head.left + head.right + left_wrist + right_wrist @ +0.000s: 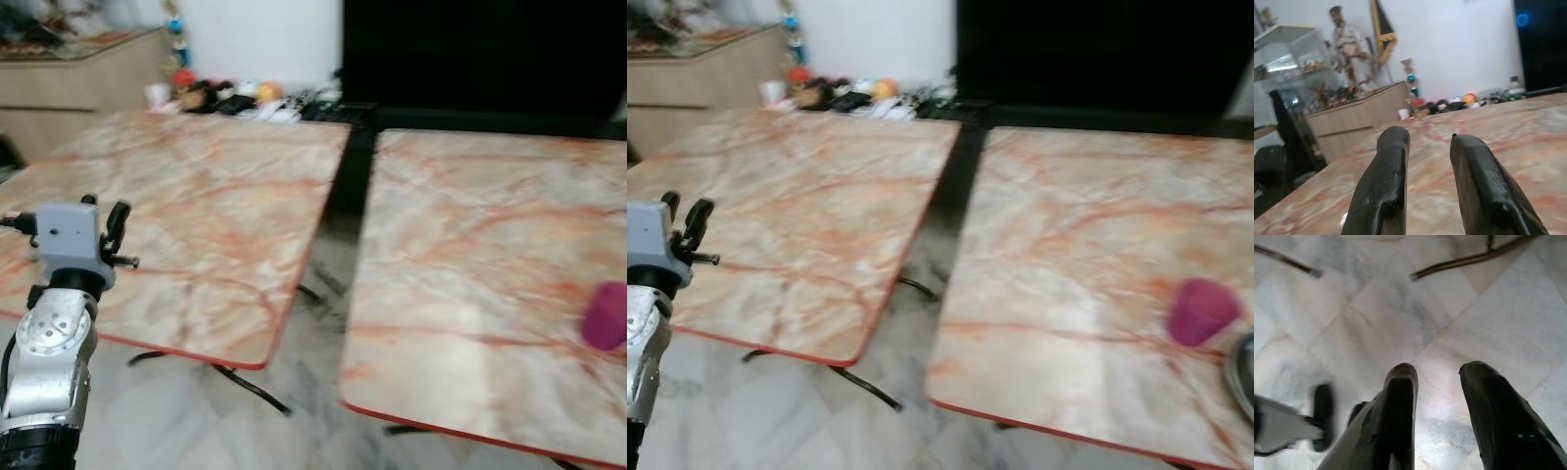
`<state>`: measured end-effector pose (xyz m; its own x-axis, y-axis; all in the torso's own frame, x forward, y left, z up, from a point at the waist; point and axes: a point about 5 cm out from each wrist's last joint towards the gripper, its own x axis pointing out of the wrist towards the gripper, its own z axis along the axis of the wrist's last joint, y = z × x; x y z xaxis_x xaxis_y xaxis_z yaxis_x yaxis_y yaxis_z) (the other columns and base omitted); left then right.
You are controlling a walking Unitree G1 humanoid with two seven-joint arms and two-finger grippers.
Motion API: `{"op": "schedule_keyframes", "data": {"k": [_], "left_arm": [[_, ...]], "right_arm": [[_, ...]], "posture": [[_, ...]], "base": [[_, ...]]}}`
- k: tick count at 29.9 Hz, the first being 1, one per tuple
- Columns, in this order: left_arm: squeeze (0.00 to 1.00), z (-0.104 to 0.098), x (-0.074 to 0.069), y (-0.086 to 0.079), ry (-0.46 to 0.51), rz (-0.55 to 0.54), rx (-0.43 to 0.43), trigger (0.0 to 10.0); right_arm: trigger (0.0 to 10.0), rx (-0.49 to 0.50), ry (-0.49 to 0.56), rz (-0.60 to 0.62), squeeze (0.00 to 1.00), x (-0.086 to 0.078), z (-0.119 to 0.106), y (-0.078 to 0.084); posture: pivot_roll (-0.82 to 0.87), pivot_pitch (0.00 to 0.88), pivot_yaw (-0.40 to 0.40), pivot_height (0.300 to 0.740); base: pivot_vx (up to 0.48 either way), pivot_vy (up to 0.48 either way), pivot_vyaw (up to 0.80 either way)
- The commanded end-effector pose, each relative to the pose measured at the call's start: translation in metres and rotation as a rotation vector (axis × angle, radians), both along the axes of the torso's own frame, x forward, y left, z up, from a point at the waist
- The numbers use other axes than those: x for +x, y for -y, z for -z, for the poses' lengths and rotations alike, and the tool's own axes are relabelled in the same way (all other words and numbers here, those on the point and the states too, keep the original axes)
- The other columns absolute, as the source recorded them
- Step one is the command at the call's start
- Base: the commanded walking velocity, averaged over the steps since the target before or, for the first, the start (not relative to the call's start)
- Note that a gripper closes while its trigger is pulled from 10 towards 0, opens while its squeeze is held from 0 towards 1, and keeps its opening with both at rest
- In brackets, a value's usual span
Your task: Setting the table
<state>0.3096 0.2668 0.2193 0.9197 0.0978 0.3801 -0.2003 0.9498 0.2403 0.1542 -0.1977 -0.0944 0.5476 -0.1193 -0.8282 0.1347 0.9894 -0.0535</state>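
Right, we are standing before two marble-patterned tables with red-trimmed edges, a gap of floor between them, and the whole scene is blurred. The step in hand, as we judge it, is closing in on the tableware, so the thing to do well is steady ourselves square to the right-hand table [1087,294] before reaching.

Our left gripper [1427,181] is raised over the near-left corner of the left-hand table [196,215], fingers narrowly apart with nothing between them. Our right gripper [1437,411] hangs low, pointing down at the pale tiled floor [1400,318], its fingers likewise a little apart and empty.

Now the task's thing: a magenta cup [1200,311] sits on the right-hand table, close to the picture's right edge and towards the near side. It looks small, opaque, wider at the rim than at the base, possibly tilted; the blur keeps us from saying. Just beside it, at the picture's edge, is the rim of a grey dish [1242,370]. We'd bring the right arm up for it, being the nearer one.
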Motion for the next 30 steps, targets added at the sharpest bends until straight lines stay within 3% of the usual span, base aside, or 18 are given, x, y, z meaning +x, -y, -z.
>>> {"op": "schedule_keyframes", "data": {"k": [1, 19, 30], "left_arm": [[0.0, -0.001, -0.0018, -0.0047, -0.003, -0.016, 0.004, 10.0], [0.0, -0.0016, -0.0013, -0.005, -0.002, -0.016, 0.005, 10.0], [0.0, -0.0026, -0.0009, -0.005, 0.001, -0.019, 0.007, 10.0]], "right_arm": [[10.0, 0.012, -0.003, 0.005, 0.0, -0.0004, 0.0007, -0.0034], [10.0, 0.015, -0.002, 0.005, 0.0, -0.0005, 0.0008, -0.0038], [10.0, 0.009, -0.001, -0.005, 0.0, 0.0, 0.0005, -0.0036]], "posture": [[0.05, 0.052, 0.003, 0.74], [0.05, 0.055, 0.004, 0.74], [0.05, 0.054, 0.003, 0.74]], "base": [[0.0, 0.48, 0.0], [0.0, 0.48, 0.0], [0.0, 0.48, 0.75]]}}
